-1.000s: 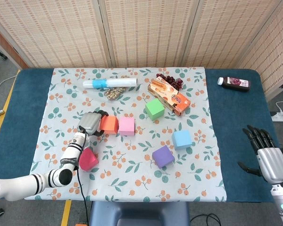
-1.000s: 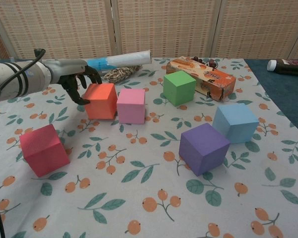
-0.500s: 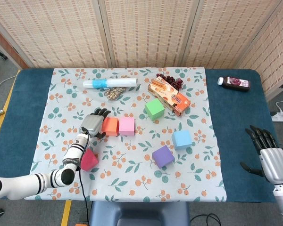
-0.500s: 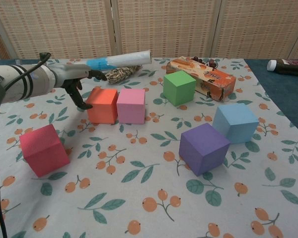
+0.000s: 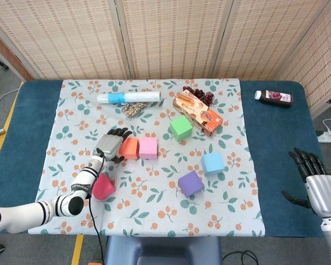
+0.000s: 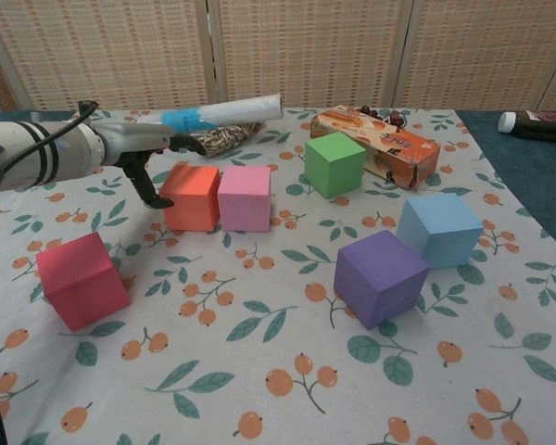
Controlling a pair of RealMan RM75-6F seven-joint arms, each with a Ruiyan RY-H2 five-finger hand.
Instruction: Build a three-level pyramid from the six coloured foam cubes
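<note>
An orange cube (image 5: 129, 148) (image 6: 191, 197) and a pink cube (image 5: 148, 147) (image 6: 245, 197) stand side by side, touching, on the flowered cloth. My left hand (image 5: 110, 145) (image 6: 146, 151) is open just left of the orange cube, fingers spread over its left edge, holding nothing. The red cube (image 5: 103, 187) (image 6: 81, 279) lies nearer me, beside my left forearm. A green cube (image 5: 181, 127) (image 6: 334, 164), a light blue cube (image 5: 213, 163) (image 6: 439, 229) and a purple cube (image 5: 190, 183) (image 6: 381, 276) sit to the right. My right hand (image 5: 316, 182) hangs open off the table's right edge.
An orange snack box (image 5: 197, 112) (image 6: 375, 145) lies behind the green cube, with dark grapes (image 5: 199, 95) past it. A white and blue tube (image 5: 128, 97) (image 6: 221, 113) and a rope bundle (image 5: 133, 108) lie at the back. A juice bottle (image 5: 273, 97) rests on the blue table at far right.
My left hand has spread its fingers wider beside the orange cube. The orange cube now stands against the pink one. My right hand has hardly moved.
</note>
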